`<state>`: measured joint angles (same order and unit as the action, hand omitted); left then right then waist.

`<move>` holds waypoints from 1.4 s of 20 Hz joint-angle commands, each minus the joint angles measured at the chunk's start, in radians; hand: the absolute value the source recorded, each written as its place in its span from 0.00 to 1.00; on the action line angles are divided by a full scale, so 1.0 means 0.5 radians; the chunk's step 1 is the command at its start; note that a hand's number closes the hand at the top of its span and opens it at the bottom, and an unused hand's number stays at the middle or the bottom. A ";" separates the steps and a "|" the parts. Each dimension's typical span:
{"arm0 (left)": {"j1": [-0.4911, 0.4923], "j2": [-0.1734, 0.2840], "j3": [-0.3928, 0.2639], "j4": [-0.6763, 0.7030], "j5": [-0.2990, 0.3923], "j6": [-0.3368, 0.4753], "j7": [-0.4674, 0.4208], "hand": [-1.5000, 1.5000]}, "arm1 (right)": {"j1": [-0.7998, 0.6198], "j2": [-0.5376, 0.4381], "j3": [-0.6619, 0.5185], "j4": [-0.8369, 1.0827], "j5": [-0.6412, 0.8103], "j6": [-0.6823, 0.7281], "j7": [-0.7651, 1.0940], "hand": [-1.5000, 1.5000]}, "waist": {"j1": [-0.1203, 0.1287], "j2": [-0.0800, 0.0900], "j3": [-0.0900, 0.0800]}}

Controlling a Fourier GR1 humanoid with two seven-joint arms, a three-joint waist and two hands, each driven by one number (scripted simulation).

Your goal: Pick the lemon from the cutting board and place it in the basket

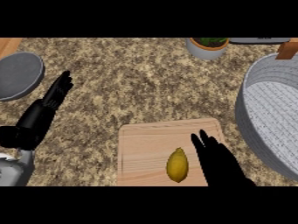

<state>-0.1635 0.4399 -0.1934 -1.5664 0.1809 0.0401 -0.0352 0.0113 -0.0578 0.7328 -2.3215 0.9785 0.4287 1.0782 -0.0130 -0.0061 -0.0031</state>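
Observation:
A yellow lemon [178, 165] lies on the wooden cutting board [144, 144] near the view's lower middle. My right hand [217, 162] is just to the right of the lemon, over the board's right part, with straight fingers pointing away from me; it holds nothing. The grey woven basket [258, 131] stands at the right, beside the board. My left hand [38, 118] rests open at the left, fingers up, away from the board.
A grey bowl [10, 76] sits at the far left of the speckled counter. A white pot with a green plant [207, 47] stands at the back, and a brown handle [288, 50] shows on the basket's back rim.

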 commanded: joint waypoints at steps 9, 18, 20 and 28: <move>0.041 -0.085 0.053 -0.089 -0.098 -0.049 0.083 0.50 | 0.069 0.112 -0.012 -0.070 0.072 0.048 0.185 0.00 | 0.026 0.009 0.006; 0.113 -0.126 0.126 -0.129 -0.137 -0.150 0.035 0.50 | 0.377 -0.047 -0.105 0.505 0.293 -0.687 -0.492 0.00 | 0.029 0.009 0.007; -0.050 -0.126 0.230 0.071 -0.121 -0.221 0.005 0.50 | 0.230 0.002 -0.206 0.592 0.265 -0.654 -0.509 0.00 | 0.024 0.013 0.006; 0.098 -0.157 0.306 -0.076 -0.161 -0.334 0.019 0.50 | 0.466 -0.161 -0.164 0.670 0.216 -0.932 -0.748 0.00 | 0.024 0.010 0.007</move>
<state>-0.1490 0.3369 -0.0875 -1.5894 0.0811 -0.0718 -0.0045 0.1985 -0.0974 0.6581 -1.9994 1.1153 0.0264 0.7722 -0.0014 -0.0008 0.0002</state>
